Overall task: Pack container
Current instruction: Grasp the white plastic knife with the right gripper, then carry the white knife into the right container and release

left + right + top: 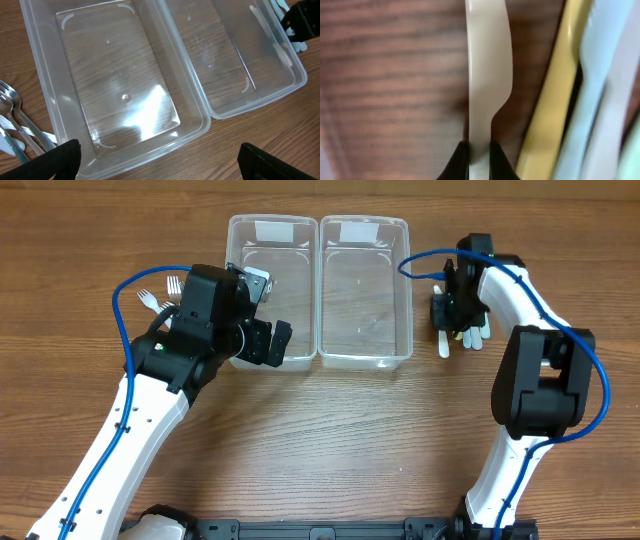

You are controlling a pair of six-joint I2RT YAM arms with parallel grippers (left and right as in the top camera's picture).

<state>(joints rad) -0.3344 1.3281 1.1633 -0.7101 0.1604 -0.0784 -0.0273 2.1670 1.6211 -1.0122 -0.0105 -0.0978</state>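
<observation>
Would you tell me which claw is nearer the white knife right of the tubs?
Right. The right claw is shut on the white knife; the left claw hangs open over the left tub, far off.

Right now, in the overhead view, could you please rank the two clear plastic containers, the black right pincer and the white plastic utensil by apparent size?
1. Left clear plastic container and right clear plastic container: alike, tied.
2. Black right pincer.
3. White plastic utensil, partly hidden.
</observation>
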